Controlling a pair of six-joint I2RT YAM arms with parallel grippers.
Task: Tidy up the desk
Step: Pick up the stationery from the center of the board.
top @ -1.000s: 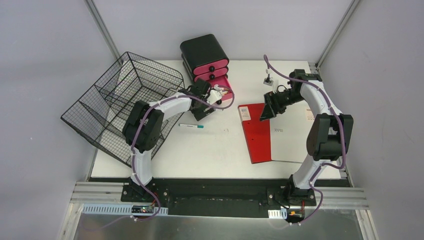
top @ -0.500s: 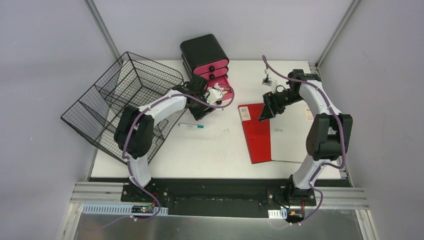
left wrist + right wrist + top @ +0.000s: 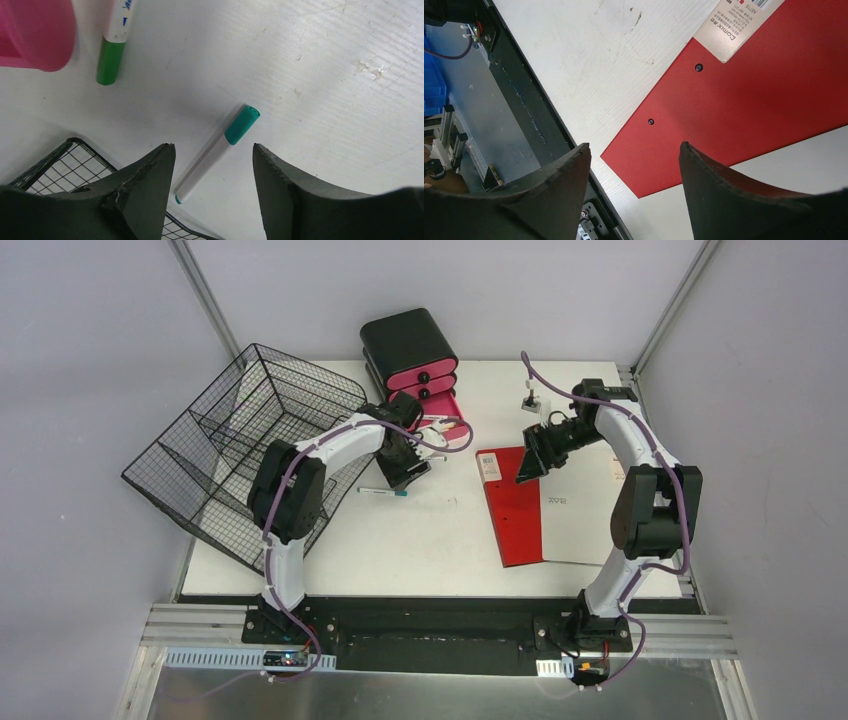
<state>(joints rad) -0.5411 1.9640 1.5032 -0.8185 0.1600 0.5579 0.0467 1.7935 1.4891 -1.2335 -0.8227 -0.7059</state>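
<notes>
The white desk [image 3: 440, 540] holds a white pen with a teal cap [image 3: 383, 492] left of centre. My left gripper [image 3: 405, 465] hovers just behind it. In the left wrist view the pen [image 3: 217, 150] lies flat on the desk [image 3: 325, 75], framed by the open left gripper [image 3: 214, 146], with neither finger touching it. A green-capped marker [image 3: 112, 55] lies beside a pink drawer [image 3: 35, 35]. My right gripper [image 3: 530, 460] hangs open over a red-and-white notebook [image 3: 515, 510]. The right gripper [image 3: 635, 145] is empty above the notebook's red cover [image 3: 749, 90].
A black wire basket [image 3: 240, 440] overhangs the desk's left side, and its rim [image 3: 75, 165] is close under my left fingers. A black drawer unit with pink drawers [image 3: 410, 350] stands at the back, its bottom drawer [image 3: 445, 410] pulled out. My right wrist camera shows behind the notebook.
My left gripper has shifted slightly toward the teal pen and its jaws have narrowed, while the left elbow swung. The right gripper has barely moved.
</notes>
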